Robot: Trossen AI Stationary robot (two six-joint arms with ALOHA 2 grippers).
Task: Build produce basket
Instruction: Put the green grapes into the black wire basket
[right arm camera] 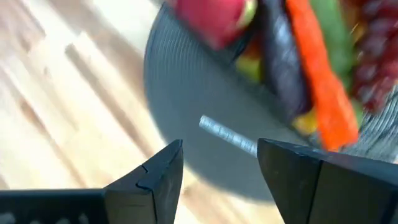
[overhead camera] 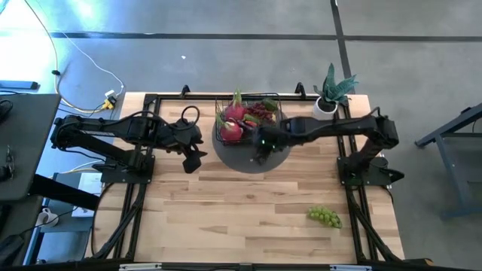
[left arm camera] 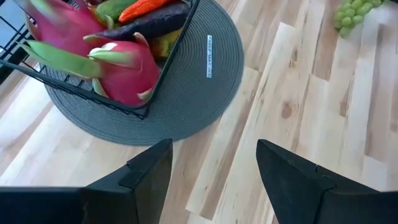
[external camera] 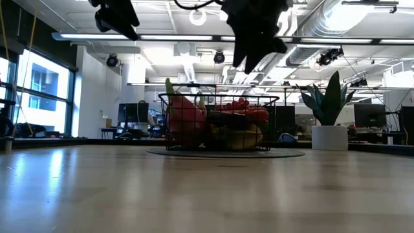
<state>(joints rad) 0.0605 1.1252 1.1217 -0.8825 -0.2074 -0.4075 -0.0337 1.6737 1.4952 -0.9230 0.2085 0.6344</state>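
The black wire basket [overhead camera: 248, 120] stands on a round grey mat [overhead camera: 252, 156] at the table's far middle. It holds pink dragon fruits [left arm camera: 121, 62], a purple eggplant [left arm camera: 149, 23], a carrot [left arm camera: 144, 6] and red grapes [overhead camera: 263, 111]. A bunch of green grapes [overhead camera: 324, 217] lies on the bare wood near the right front. My left gripper [overhead camera: 194, 159] hangs open above the table, left of the mat, holding nothing. My right gripper [overhead camera: 261, 154] hangs open above the mat's near part, just in front of the basket, also holding nothing.
A potted green plant [overhead camera: 331, 94] in a white pot stands at the far right corner. Both arms' black frames run along the table's left and right sides. Bare wood [overhead camera: 241, 218] stretches across the near half, apart from the green grapes.
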